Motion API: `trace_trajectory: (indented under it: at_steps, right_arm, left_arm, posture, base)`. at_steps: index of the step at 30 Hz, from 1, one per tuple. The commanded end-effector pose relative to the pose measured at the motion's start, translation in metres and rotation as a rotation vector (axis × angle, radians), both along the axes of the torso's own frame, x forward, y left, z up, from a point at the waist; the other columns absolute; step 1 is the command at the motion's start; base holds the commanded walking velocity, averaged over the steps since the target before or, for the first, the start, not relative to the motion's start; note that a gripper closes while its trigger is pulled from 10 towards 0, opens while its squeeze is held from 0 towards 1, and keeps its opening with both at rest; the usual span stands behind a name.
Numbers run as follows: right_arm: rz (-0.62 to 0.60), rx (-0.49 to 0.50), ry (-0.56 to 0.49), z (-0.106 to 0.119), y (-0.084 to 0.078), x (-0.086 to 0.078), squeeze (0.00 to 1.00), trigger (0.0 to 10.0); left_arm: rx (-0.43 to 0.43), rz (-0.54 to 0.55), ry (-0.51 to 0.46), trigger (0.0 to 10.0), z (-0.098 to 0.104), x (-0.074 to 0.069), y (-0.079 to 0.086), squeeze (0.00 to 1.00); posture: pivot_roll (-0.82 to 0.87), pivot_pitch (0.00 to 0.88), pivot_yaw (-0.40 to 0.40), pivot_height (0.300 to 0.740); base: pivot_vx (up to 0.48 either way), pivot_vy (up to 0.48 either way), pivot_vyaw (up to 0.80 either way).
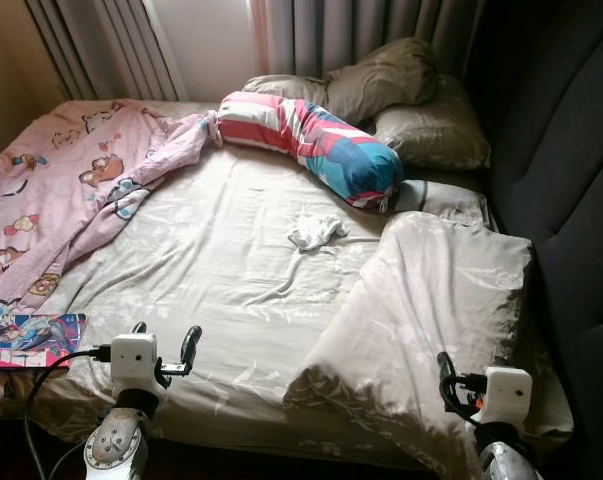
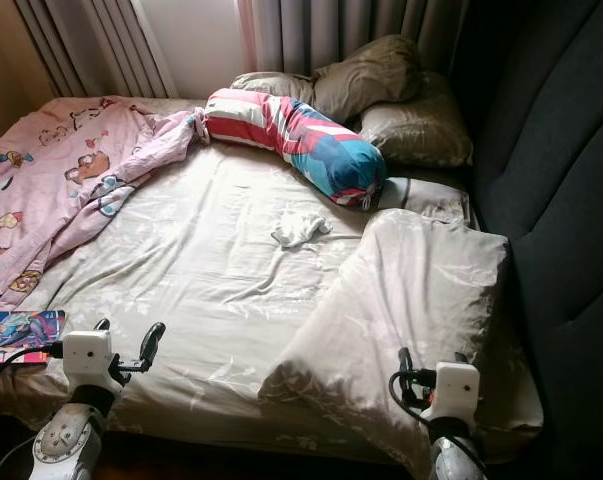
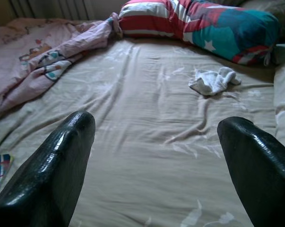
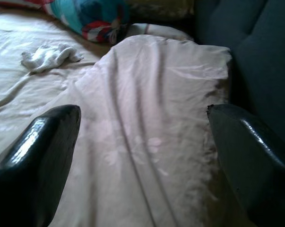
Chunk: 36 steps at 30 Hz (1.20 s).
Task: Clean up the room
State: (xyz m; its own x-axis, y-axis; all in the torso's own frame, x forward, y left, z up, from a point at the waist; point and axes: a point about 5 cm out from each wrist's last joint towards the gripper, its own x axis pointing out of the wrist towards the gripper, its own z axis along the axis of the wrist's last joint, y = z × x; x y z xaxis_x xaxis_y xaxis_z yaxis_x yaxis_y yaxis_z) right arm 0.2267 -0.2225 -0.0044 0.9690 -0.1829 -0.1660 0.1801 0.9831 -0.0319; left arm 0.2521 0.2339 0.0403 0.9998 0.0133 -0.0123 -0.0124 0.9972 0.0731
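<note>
both grippers, left (image 1: 165, 343) and right (image 4: 142, 156), hover over the bed (image 1: 221, 270), jaws apart; a white cloth (image 1: 316, 231) lies mid-bed.

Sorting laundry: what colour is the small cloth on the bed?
The cloth is white, clearest in the left wrist view.

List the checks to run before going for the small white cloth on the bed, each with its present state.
1. White cloth in sight, lying loose on the sheet: ok.
2. Nothing resting on the cloth: ok.
3. Left gripper open and holding nothing: ok.
4. Right gripper open, over the folded beige duvet: ok.
5. Cloth within reach from here: cannot tell; it lies beyond both grippers.
6. Striped bolster apart from the cloth: ok.
</note>
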Motion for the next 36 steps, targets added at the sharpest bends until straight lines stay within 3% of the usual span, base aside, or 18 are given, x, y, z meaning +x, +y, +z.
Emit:
trace_trajectory:
  at_steps: [1, 4, 10, 19, 36]
  right_arm:
    - [-0.056, 0.010, 0.003, 0.000, -0.005, 0.001, 0.00, 10.0]
    - [-0.100, 0.035, 0.009, 0.000, -0.006, 0.002, 0.00, 10.0]
    - [-0.056, 0.043, 0.020, 0.002, 0.002, 0.006, 0.00, 10.0]
    - [-0.056, 0.022, 0.007, 0.008, -0.002, 0.012, 0.00, 10.0]
    - [-0.011, 0.028, 0.000, 0.011, 0.009, 0.016, 0.00, 10.0]
  left_arm:
    - [0.016, 0.011, -0.010, 10.0, 0.005, 0.000, 0.005, 0.00]
    - [0.024, 0.010, -0.013, 10.0, 0.007, -0.001, 0.006, 0.00]
    - [0.011, -0.001, -0.003, 10.0, 0.009, -0.003, 0.006, 0.00]
    - [0.020, -0.011, -0.014, 10.0, 0.017, 0.007, 0.000, 0.00]
    - [0.031, -0.027, -0.022, 10.0, 0.023, 0.012, -0.004, 0.00]
  posture:
    - [-0.06, 0.015, 0.013, 0.735]
    - [-0.05, 0.011, 0.011, 0.735]
    - [-0.06, 0.004, 0.006, 0.735]
    - [-0.05, 0.026, 0.002, 0.735]
    - [-0.05, 0.049, 0.007, 0.735]
  base:
    - [0.000, 0.000, 0.00]
    - [0.000, 0.000, 0.00]
    - [0.000, 0.000, -0.71]
    - [0.000, 0.000, -0.70]
    - [0.000, -0.317, 0.00]
